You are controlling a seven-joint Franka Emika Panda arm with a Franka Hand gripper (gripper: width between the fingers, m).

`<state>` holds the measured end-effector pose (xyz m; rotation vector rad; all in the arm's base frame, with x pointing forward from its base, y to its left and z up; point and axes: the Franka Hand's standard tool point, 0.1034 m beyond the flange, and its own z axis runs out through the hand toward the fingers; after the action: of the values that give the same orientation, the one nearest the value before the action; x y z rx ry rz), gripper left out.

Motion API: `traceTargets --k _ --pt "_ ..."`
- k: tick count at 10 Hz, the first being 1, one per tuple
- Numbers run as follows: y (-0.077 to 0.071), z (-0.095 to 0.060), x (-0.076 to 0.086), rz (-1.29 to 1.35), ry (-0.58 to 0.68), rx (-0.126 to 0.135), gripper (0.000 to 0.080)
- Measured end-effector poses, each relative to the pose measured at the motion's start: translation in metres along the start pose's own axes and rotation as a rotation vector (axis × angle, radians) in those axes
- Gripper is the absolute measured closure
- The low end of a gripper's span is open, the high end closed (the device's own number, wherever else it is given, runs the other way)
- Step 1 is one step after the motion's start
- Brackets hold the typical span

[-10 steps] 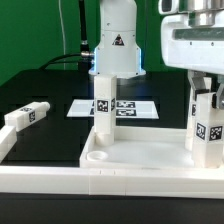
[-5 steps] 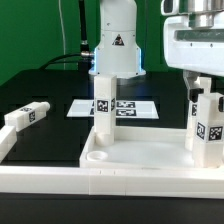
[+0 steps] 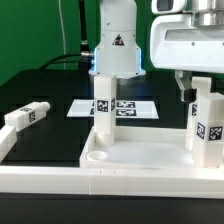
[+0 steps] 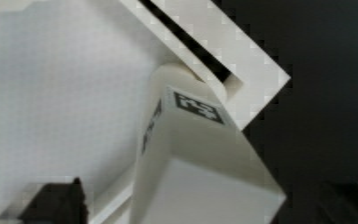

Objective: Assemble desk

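Observation:
The white desk panel (image 3: pixel 140 158) lies at the front with its raised rim up. Three tagged legs stand upright in its sockets: one at the middle (image 3: pixel 102 112), two at the exterior view's right (image 3: pixel 208 125). A fourth leg (image 3: pixel 26 117) lies loose on the black surface at the exterior view's left. My gripper (image 3: pixel 196 88) hangs just over the top of one right leg, open, with one dark finger (image 3: pixel 183 88) beside the leg's top. In the wrist view the leg (image 4: pixel 202 150) runs between my gripper's (image 4: pixel 194 212) dark fingers (image 4: pixel 55 203), apart from them, over the panel (image 4: pixel 51 90).
The marker board (image 3: pixel 128 108) lies flat behind the panel, before the robot base (image 3: pixel 116 45). White rails (image 3: pixel 60 184) frame the black surface along the front and the exterior view's left. A black cable runs at the back left.
My gripper has opened wider at one right leg, whose top now shows below the hand. The leg and the other parts have not moved.

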<state>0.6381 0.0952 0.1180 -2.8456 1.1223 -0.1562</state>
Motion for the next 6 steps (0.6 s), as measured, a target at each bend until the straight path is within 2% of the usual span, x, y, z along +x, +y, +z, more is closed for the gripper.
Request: traceTargets --k 6 --pt "-0.0042 0.0017 -0.0068 -0.484 0.009 -0.023 0.015"
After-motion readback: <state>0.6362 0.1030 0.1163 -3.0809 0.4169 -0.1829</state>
